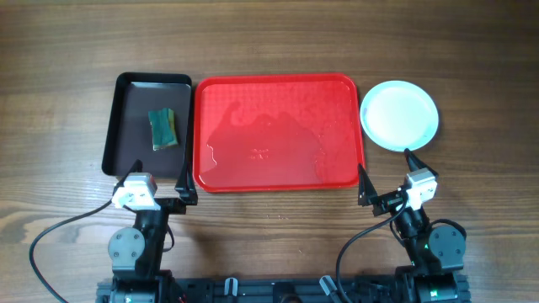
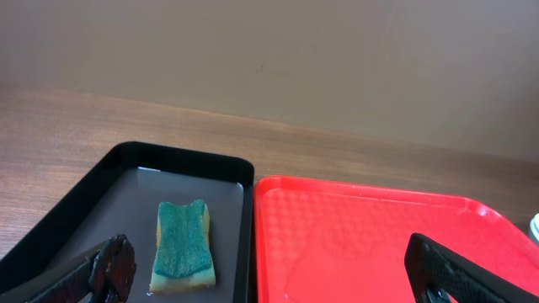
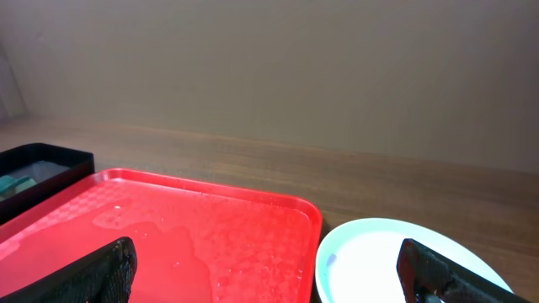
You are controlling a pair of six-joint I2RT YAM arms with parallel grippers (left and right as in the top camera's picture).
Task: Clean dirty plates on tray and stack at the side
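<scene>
The red tray (image 1: 278,101) lies mid-table with nothing on it but a thin wet film; it also shows in the left wrist view (image 2: 370,236) and the right wrist view (image 3: 185,227). Right of it on the wood sits a round white to pale aqua plate (image 1: 399,115) (image 3: 370,261), clean on top; I cannot tell whether others lie beneath it. My left gripper (image 1: 154,181) (image 2: 268,261) hangs open at the near ends of the black tray and the red tray. My right gripper (image 1: 387,172) (image 3: 265,257) stands open between the red tray's near right corner and the plate, holding nothing.
A narrower black-rimmed tray (image 1: 135,101) (image 2: 101,194) (image 3: 42,160) lies against the red tray's left side. In it rests a green-topped yellow sponge (image 1: 163,129) (image 2: 182,244). Bare wooden table runs all around, with a wall at the back.
</scene>
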